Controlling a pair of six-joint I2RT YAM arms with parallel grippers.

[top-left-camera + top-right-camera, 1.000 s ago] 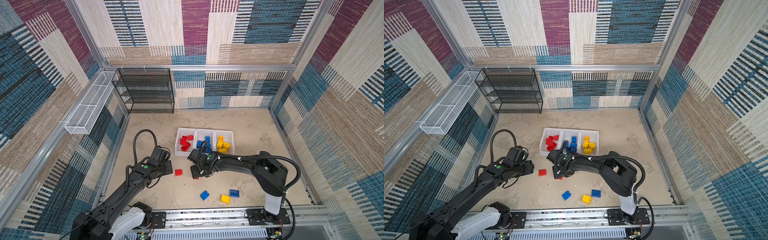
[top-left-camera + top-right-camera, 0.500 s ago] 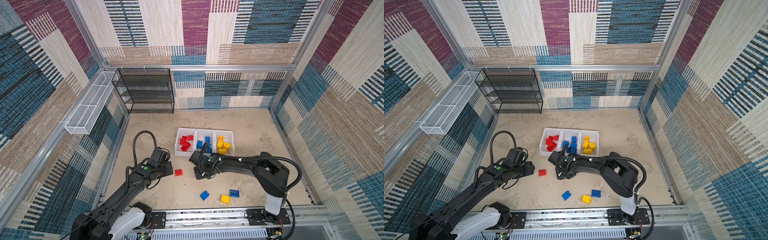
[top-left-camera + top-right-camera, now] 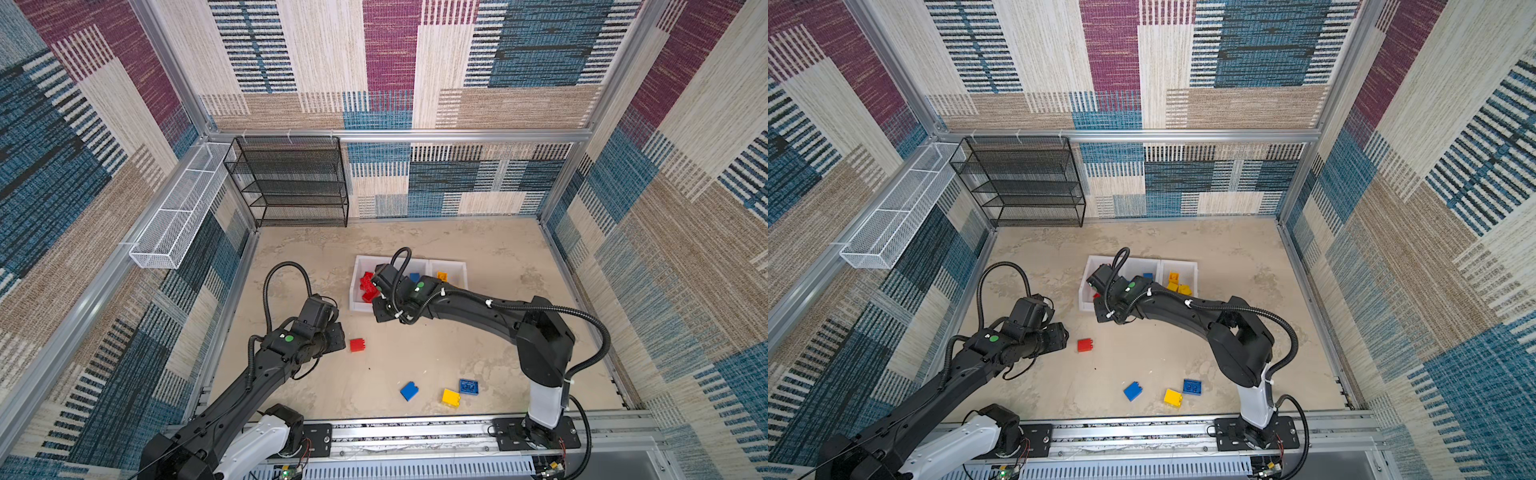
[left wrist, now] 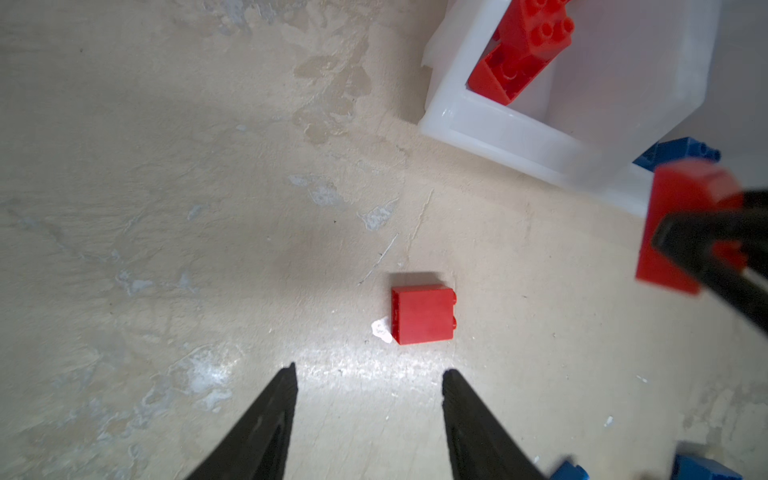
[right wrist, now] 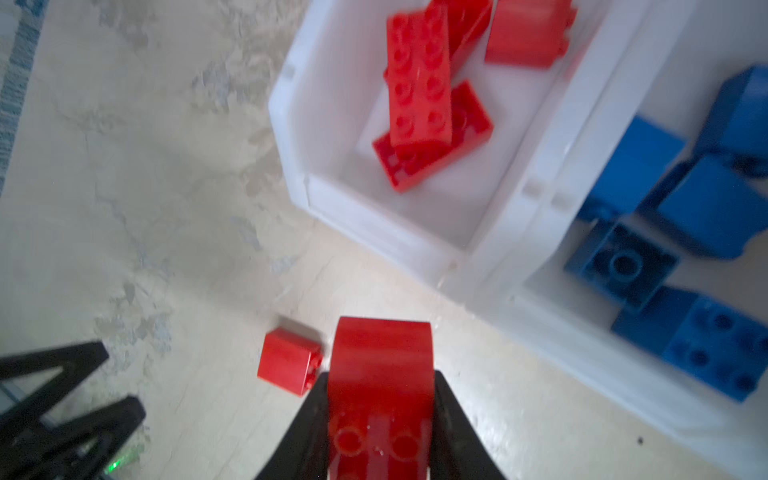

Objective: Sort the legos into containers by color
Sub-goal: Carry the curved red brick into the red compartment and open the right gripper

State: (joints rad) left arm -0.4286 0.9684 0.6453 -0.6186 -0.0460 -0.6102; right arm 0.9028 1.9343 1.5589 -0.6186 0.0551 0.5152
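Observation:
My right gripper (image 5: 380, 376) is shut on a red lego (image 5: 381, 353) and holds it off the floor, just in front of the near left corner of the containers (image 3: 356, 305). These are three joined white bins: red legos (image 3: 367, 284) lie in the left one, blue (image 3: 414, 277) in the middle, yellow (image 3: 441, 275) in the right. A small red lego (image 3: 357, 345) lies on the floor. My left gripper (image 4: 370, 372) stands open a short way from it, holding nothing. The held lego (image 4: 681, 224) also shows in the left wrist view.
Near the front rail lie a blue lego (image 3: 409, 390), a yellow lego (image 3: 451, 397) and a flat blue lego (image 3: 468, 386). A black mesh rack (image 3: 291, 183) stands at the back left. A white wire basket (image 3: 174, 220) hangs on the left wall.
My right gripper has shut on the red lego, lifted it off the floor and carried it back toward the bins. The left arm has barely moved.

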